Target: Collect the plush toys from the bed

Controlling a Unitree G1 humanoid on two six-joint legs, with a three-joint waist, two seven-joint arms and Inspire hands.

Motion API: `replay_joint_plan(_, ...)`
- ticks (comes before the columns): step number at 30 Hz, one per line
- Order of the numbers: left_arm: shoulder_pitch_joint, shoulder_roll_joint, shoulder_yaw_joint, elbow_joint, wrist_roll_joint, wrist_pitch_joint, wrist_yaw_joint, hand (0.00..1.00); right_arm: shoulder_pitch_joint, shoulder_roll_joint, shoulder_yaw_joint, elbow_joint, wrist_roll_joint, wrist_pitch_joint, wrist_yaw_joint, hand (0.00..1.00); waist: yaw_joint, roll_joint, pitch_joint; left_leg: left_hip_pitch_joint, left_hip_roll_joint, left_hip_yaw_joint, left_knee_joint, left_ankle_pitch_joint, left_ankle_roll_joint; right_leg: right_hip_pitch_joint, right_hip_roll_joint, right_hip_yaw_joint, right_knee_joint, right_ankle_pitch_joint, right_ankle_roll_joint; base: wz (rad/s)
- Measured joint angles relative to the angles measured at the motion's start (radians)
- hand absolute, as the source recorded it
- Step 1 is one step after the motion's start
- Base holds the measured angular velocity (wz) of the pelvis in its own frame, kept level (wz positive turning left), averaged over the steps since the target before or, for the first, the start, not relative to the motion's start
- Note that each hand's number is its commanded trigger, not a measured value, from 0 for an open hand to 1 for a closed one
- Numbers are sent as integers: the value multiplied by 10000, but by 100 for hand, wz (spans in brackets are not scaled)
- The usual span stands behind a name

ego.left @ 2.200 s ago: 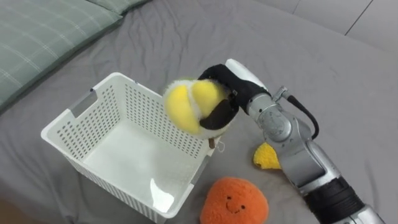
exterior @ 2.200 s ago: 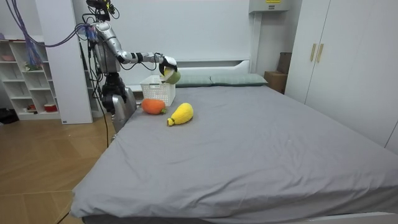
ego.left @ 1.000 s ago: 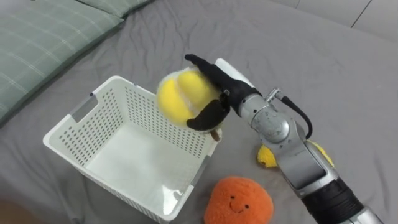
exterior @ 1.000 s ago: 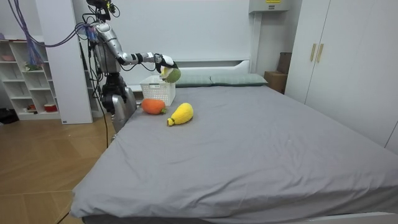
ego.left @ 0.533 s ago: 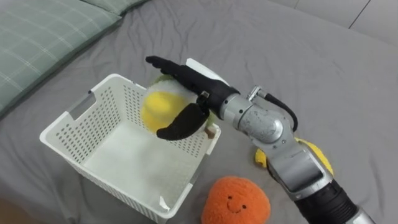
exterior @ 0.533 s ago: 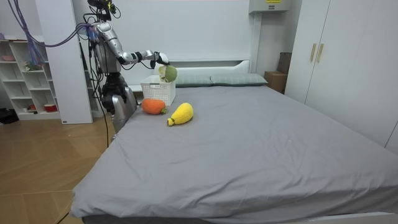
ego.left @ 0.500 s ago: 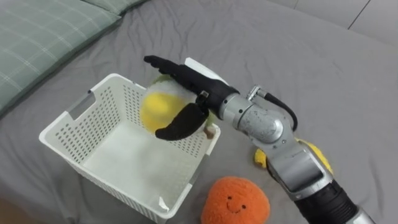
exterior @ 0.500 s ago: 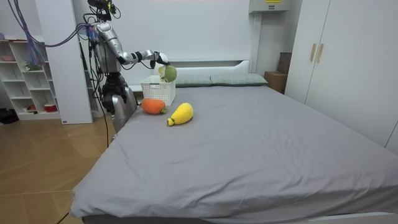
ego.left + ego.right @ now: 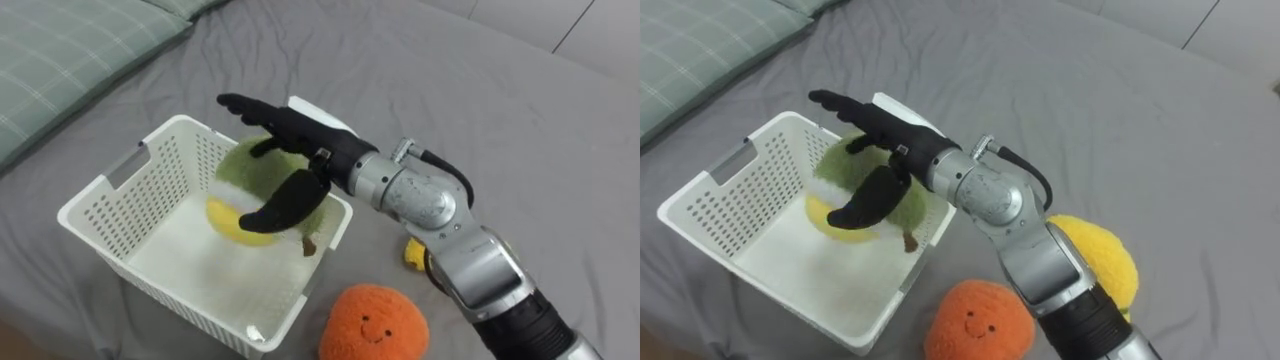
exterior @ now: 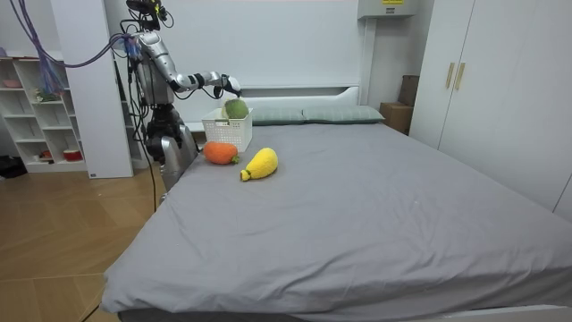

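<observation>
The right hand (image 9: 300,140) hangs over the white basket (image 9: 100,195) with its fingers stretched out straight and the thumb spread below them; it is open and grips nothing. The green-and-yellow plush toy (image 9: 235,185) is still dropping into the basket, directly under the palm and against the right wall; the thumb crosses in front of it, and whether it touches the plush cannot be told. By the look of it this toy is nearly delivered.

Two toys remain on the bed (image 9: 480,90), and both lie on the near right of the hand — back along its own forearm. The orange plush (image 9: 372,320) rests just beside the basket's near right corner; the yellow plush (image 9: 1095,255) lies to the right of the forearm, partly hidden by it, so its long axis is better read in the room view, where it runs slantwise away from the basket. The right arm is the one nearer to both.

The coming move probably calls for lifting clear of the basket's right rim first, since that wall stands between the hand and the orange plush; a low sweep could tip or drag the light basket. To the right and far side the grey cover is open; a pillow (image 9: 60,60) lies to the far left.
</observation>
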State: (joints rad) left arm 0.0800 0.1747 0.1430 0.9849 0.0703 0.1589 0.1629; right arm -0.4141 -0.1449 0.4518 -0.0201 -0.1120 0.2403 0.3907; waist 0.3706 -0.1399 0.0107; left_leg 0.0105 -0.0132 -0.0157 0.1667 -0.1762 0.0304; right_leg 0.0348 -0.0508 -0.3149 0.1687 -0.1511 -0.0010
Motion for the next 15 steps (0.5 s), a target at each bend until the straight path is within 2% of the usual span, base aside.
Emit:
replay_joint_plan(10, -9, 1, -28, 234, -22, -265, 20, 0, 0, -52, -2, -250, 569, -3, 47, 0, -65, 55, 38, 23, 5, 104, -27, -1, 2, -9, 9, 137, 5, 0, -1, -3)
replay_joint_plan(15, -4, 1, -26, 355, -21, -349, 20, 0, -1, -55, -12, -448, 1506, -147, 40, 0, -116, 102, 65, 18, 5, 93, -27, -1, 2, -4, 9, 137, -1, 0, -1, 0)
